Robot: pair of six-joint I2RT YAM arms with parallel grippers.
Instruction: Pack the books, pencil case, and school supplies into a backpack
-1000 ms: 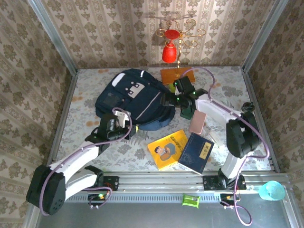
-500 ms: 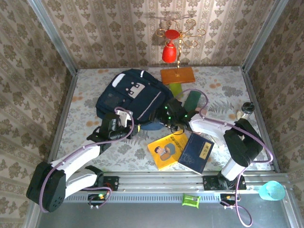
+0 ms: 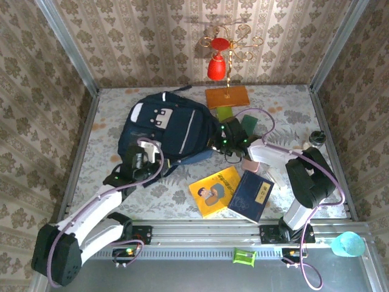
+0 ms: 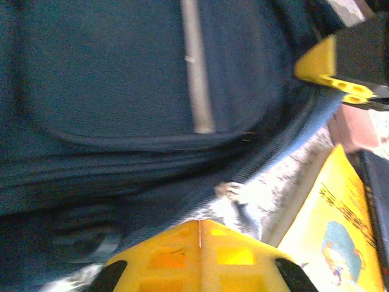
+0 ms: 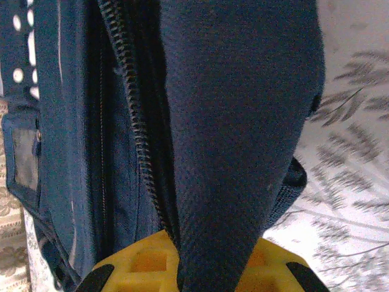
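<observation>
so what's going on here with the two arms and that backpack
The right gripper is shut on a fold of the backpack beside its zip. The left gripper is shut at the bag's near edge; whether it grips anything is unclear. The yellow book and navy book lie on the table near the bag, with the pink piece, light green piece and dark green piece to its right, all outside it.

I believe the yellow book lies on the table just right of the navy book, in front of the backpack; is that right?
Not quite: the top external view shows the yellow book just left of the navy book, on the table, in front of the backpack.
</observation>
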